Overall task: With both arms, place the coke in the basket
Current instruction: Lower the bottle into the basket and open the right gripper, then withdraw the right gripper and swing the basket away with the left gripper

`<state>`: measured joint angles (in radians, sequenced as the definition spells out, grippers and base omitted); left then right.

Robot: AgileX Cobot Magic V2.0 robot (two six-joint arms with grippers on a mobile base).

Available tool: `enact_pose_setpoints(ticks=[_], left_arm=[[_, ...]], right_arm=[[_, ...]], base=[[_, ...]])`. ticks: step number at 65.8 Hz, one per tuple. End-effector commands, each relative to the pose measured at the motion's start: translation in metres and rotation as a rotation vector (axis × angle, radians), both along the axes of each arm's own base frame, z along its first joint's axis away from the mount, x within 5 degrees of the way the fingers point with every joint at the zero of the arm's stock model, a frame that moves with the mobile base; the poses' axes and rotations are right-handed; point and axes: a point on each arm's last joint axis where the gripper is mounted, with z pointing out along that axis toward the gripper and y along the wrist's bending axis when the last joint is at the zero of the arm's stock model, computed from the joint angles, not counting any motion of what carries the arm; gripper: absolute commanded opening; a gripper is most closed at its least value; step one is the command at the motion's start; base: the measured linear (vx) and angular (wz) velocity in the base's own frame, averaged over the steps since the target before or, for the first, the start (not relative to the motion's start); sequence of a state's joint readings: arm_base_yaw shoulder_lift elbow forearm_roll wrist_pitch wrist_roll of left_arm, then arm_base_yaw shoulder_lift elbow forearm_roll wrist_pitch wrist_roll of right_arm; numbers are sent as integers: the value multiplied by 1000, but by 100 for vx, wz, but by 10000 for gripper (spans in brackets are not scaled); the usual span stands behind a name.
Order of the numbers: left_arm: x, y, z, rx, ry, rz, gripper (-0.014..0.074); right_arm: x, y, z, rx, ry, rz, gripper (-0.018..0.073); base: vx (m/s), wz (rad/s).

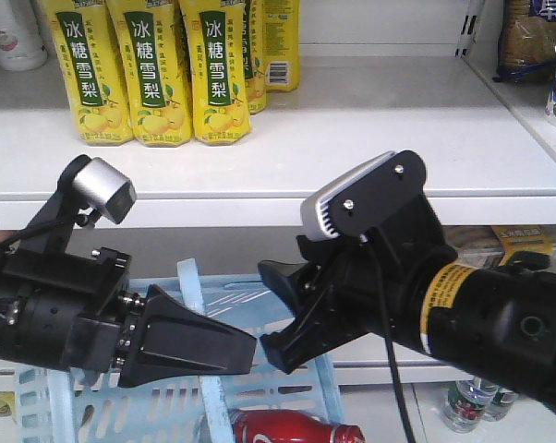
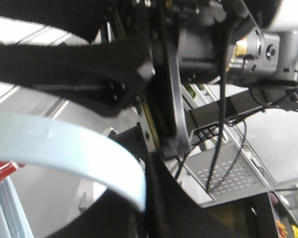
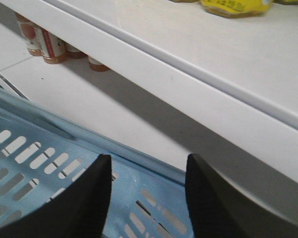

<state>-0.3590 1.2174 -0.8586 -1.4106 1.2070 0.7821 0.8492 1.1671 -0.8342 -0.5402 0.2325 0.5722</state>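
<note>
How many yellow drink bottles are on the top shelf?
5 that I can make out: three yellow bottles in a front row, left, middle and right, plus two behind. More may be hidden behind them.

Front view: bright, even, sharp.
Left wrist view: blurred, backlit, dark foreground.
Right wrist view: soft shadow beneath shelf [image 3: 198, 94].

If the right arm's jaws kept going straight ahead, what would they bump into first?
Probably the basket. The right gripper is open and empty, and in its wrist view it points at the basket's slotted blue wall and rim, with the white shelf edge beyond. Depth is hard to judge.
</note>
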Motion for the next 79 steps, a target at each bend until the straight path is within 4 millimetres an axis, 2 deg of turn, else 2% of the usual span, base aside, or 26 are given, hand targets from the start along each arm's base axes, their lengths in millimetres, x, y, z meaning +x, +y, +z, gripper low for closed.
enact_pose_setpoints(ticks=[1,9,17,23,30,36,42,50,57,65,79], left_arm=[[-6,-1,27,-147,-29,-10,-6],[-6,-1,27,-148,-29,-10,-6],[-6,-1,27,-147,-29,-9,-6],[-6,-1,27,-147,-29,-9,-6],[-6,-1,27,-147,-29,-9,-6],[-6,-1,27,-147,-29,-9,-6],[-6,-1,27,-147,-29,-9,-6],[-6,-1,27,-147,-29,-9,-6],[-6,-1,27,-147,-29,-9,-6],[-6,-1,27,-147,-29,-9,-6],[-6,-1,27,-148,-27,-9,-6]], right_arm=[[-9,-17,30,9,-94,-23,276],[-25,-48,46,-29,-117,-112,150],[-46,-79,64,11,-152,-174,-11],[-64,-105,76,58,-180,-215,-10],[-85,-135,80,85,-199,-272,-5],[-99,-154,67,92,-218,-297,-5],[-109,-166,41,124,-194,-317,-5],[-117,-176,5,148,-135,-351,-5],[-121,-182,-15,168,-117,-364,-5],[-124,-185,-23,177,-113,-364,-5],[-124,-185,-23,181,-113,-364,-5]], base=[[0,0],[0,0],[0,0],[0,0],[0,0],[0,0],[0,0],[0,0],[0,0],[0,0],[0,0]])
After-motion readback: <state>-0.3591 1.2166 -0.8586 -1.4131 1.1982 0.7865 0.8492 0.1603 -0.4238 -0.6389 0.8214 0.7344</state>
